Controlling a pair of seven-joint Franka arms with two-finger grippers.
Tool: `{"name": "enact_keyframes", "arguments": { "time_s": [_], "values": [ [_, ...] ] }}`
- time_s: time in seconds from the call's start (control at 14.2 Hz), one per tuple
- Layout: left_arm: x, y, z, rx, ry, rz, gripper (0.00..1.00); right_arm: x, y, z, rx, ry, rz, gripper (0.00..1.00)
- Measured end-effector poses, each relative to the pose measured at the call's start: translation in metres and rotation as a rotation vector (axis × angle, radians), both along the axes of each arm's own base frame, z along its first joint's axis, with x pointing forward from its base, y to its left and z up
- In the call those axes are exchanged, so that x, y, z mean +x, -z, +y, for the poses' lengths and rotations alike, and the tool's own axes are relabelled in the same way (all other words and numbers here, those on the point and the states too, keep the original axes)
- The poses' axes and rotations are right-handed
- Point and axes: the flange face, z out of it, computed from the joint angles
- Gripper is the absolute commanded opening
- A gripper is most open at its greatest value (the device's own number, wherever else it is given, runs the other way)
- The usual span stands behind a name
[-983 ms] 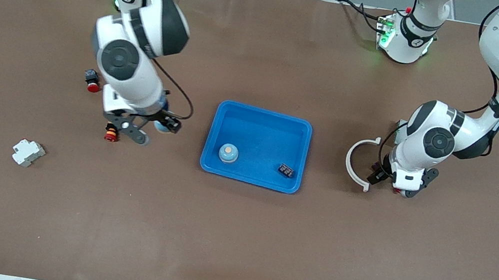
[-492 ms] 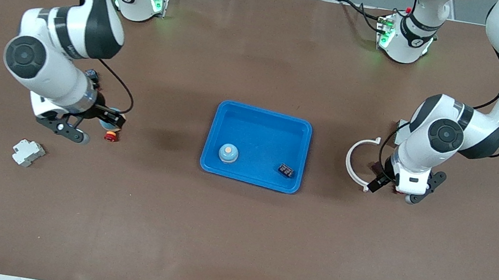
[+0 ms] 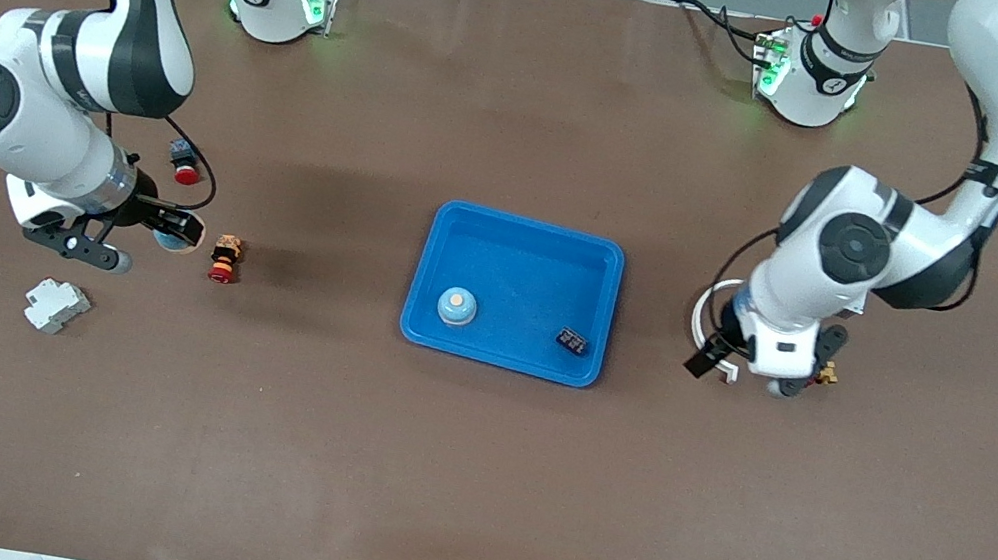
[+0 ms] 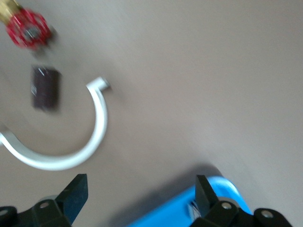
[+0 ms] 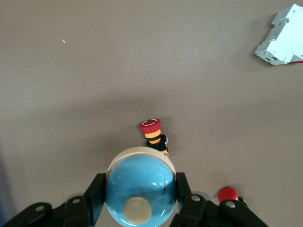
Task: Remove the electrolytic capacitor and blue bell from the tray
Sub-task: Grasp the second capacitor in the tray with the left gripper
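Bell (image 5: 140, 191) clenched in my right gripper (image 3: 147, 229), my left gripper (image 3: 754, 363) spread wide.
Front view: blue tray (image 3: 527, 234) mid-table holds a second bell (image 3: 457, 306) and the capacitor (image 3: 572, 341). Left wrist view: white ring (image 4: 71, 146) beneath spread fingers (image 4: 75, 194). Right wrist view: red button (image 5: 151, 130) below the bell.

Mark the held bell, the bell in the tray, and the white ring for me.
held bell (image 5: 140, 189), right wrist view, on its blue dome
tray bell (image 3: 456, 306), front view, on its top
white ring (image 4: 97, 130), left wrist view, on its curved band
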Motion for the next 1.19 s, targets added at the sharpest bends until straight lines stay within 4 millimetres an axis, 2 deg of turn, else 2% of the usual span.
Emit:
{"name": "enact_keyframes", "arguments": {
  "time_s": [0.14, 0.28, 0.49, 0.63, 0.84, 1.19],
  "values": [
    [-0.004, -0.004, -0.041, -0.032, -0.04, -0.003, 1.0, -0.005, 0.01, -0.014, 0.003, -0.024, -0.016, 0.0],
    [-0.006, 0.001, -0.075, -0.062, -0.1, 0.012, 1.0, -0.009, 0.016, -0.038, 0.006, -0.035, -0.015, 0.0],
    [-0.008, 0.018, -0.109, -0.073, -0.137, 0.029, 1.0, -0.016, 0.027, -0.063, 0.007, -0.051, -0.04, 0.0],
    [-0.011, 0.03, -0.13, -0.076, -0.152, 0.041, 1.0, -0.024, 0.041, -0.077, 0.005, -0.056, -0.062, 0.0],
    [-0.017, 0.05, -0.15, -0.052, -0.164, 0.035, 1.0, -0.038, 0.066, -0.094, 0.002, -0.053, -0.08, 0.0],
    [-0.031, 0.092, -0.168, 0.007, -0.162, 0.025, 0.96, -0.047, 0.108, -0.095, 0.002, -0.053, -0.051, 0.0]
  ]
}}
